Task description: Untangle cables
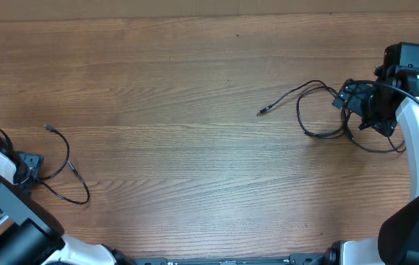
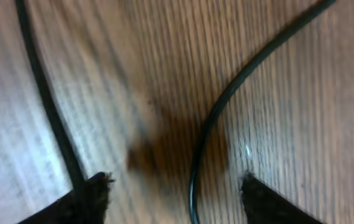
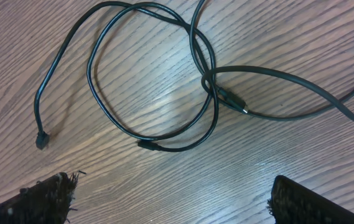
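Left gripper (image 2: 175, 190) jaws open, cable strand (image 2: 226, 93) btwn tips, not held
Right gripper (image 3: 173, 186) wide open, empty; tangled cables (image 3: 158, 81) upper frame

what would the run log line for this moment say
task: untangle cables | left end effector: open, straddling lone cable | right end effector: open, over tangled cables, not touching

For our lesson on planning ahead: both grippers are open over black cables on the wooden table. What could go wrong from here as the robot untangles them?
1. The left gripper straddles one cable strand, but a second strand meets one fingertip. Closing might catch both.
2. Under the right gripper, the tangled cables cross near a plug. Pulling one loop could tighten the knot rather than free it.
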Controlling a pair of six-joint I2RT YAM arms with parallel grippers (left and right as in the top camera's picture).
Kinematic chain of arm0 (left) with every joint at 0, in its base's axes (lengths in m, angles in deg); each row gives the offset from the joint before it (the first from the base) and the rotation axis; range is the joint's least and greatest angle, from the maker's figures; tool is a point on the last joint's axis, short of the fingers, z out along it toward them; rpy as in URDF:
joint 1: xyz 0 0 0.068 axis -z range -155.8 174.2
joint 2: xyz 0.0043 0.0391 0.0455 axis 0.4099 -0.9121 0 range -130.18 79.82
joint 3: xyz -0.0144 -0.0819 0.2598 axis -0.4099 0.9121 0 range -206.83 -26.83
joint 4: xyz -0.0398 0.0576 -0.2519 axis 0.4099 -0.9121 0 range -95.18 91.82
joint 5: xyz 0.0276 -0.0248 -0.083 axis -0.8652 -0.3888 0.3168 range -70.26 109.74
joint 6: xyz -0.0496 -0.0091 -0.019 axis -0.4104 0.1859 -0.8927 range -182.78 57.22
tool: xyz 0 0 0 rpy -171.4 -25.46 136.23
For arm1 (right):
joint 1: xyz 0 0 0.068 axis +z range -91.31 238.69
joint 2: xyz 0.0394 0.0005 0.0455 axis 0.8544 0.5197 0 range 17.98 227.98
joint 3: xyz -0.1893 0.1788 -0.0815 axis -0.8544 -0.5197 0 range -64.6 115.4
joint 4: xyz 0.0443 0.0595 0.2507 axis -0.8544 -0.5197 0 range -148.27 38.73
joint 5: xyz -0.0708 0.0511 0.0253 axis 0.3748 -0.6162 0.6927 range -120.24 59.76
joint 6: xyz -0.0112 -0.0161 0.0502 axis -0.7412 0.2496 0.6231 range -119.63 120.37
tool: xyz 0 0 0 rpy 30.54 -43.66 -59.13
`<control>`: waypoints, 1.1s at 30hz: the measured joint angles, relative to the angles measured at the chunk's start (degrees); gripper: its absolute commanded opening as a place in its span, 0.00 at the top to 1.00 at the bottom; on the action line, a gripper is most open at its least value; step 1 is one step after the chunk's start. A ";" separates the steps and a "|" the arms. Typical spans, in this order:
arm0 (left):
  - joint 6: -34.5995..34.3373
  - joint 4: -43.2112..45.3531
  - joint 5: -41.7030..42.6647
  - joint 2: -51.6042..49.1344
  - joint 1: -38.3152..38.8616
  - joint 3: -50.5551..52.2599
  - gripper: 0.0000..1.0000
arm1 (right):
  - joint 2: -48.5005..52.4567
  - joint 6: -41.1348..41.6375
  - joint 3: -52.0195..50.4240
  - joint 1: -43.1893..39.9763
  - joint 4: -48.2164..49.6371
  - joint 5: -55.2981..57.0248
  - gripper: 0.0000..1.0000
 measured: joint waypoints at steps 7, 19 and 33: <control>1.05 3.21 -0.57 -3.69 1.09 -0.24 0.71 | 0.00 0.04 0.00 0.00 -0.02 0.00 0.00; 1.33 13.79 -1.90 -9.64 5.14 -5.55 0.96 | 0.00 0.04 0.00 0.00 -2.86 -0.02 0.00; 4.59 10.25 4.66 -26.49 14.14 -43.45 0.96 | 0.00 0.04 0.00 0.00 -4.66 -1.77 0.00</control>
